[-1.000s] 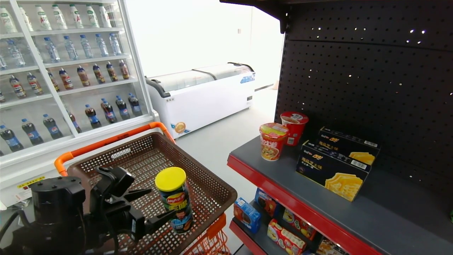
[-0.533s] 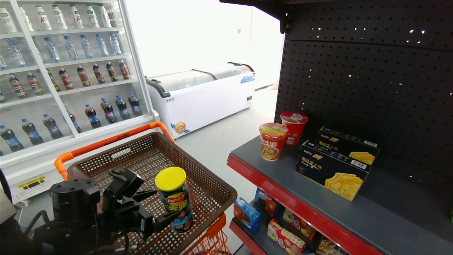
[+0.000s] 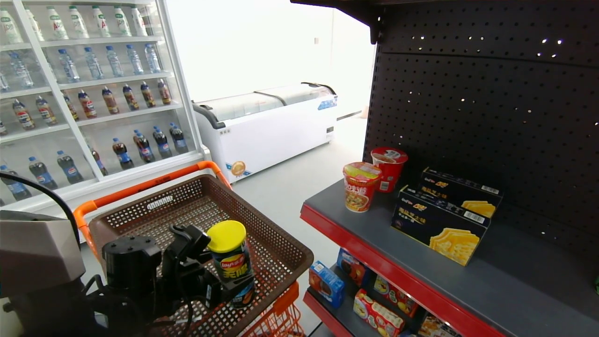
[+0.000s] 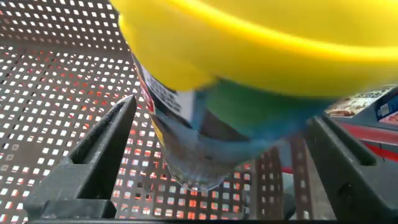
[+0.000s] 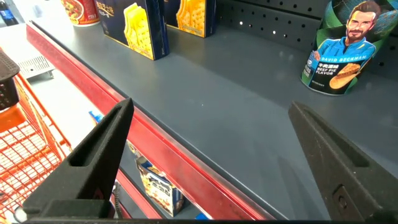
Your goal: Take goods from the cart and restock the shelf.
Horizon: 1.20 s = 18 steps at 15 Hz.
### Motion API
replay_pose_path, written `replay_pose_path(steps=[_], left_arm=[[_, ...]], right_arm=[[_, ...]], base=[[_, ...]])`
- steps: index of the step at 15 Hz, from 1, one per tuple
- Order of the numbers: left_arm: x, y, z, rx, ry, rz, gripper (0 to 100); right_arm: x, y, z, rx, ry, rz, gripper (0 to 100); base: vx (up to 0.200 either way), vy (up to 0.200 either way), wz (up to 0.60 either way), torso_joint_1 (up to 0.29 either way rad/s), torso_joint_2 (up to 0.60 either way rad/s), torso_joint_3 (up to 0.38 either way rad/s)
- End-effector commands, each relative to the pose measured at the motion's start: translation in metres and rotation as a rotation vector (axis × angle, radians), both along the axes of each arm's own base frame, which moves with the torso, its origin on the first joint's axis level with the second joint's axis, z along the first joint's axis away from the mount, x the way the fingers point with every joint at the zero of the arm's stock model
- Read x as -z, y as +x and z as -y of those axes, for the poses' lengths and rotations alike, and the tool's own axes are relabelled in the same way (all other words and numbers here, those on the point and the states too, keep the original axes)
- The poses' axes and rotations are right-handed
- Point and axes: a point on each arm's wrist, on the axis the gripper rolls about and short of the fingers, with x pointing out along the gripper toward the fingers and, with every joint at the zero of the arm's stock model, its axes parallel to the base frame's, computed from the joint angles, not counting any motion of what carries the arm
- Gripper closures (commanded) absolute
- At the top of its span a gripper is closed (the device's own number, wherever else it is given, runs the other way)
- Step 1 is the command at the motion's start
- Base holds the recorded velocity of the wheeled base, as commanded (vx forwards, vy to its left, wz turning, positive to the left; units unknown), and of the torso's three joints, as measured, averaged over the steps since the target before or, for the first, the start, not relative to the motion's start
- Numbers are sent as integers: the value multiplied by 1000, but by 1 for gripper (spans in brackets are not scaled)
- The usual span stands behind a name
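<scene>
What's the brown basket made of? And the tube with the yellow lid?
The brown basket looks like hard plastic: it is matte and moulded with rows of little holes. The tube seems to be cardboard under a shiny printed wrap, though its look alone can't settle that. Its yellow lid looks like smooth plastic with a soft sheen.

This is a shop, a small supermarket by its fittings; a glass-door cooler (image 3: 180,89) holds rows of bottled water and soft drinks on white racks; a white chest freezer (image 3: 266,135) with curved glass lids stands on the grey floor beside it; a retail shelf (image 3: 468,281) with a red front edge and a black pegboard back (image 3: 491,117) carries noodle cups (image 3: 360,187) and snack boxes (image 3: 440,227); a brown basket cart (image 3: 281,243) with an orange handle stands before it.
</scene>
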Motion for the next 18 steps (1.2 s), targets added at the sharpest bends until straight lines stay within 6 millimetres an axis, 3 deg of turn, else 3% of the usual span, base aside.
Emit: replay_pose_path(steps=[1,12,13,15,18], left_arm=[[6,10,1,-2,0,1,0],[8,18,12,31,5,23,0],[8,17,13,29,8,19,100],[9,14,13,2,25,12,100],[-8,5,15,-50,48,10,100]], right_arm=[[0,0,0,0,0,-1,0],[0,0,0,0,0,-1,0],[0,0,0,0,0,-1,0],[0,0,0,0,0,-1,0],[0,0,0,0,0,-1,0]], base=[[0,0,0,0,0,0],[0,0,0,0,0,0],[0,0,0,0,0,0],[0,0,0,0,0,0],[0,0,0,0,0,0]])
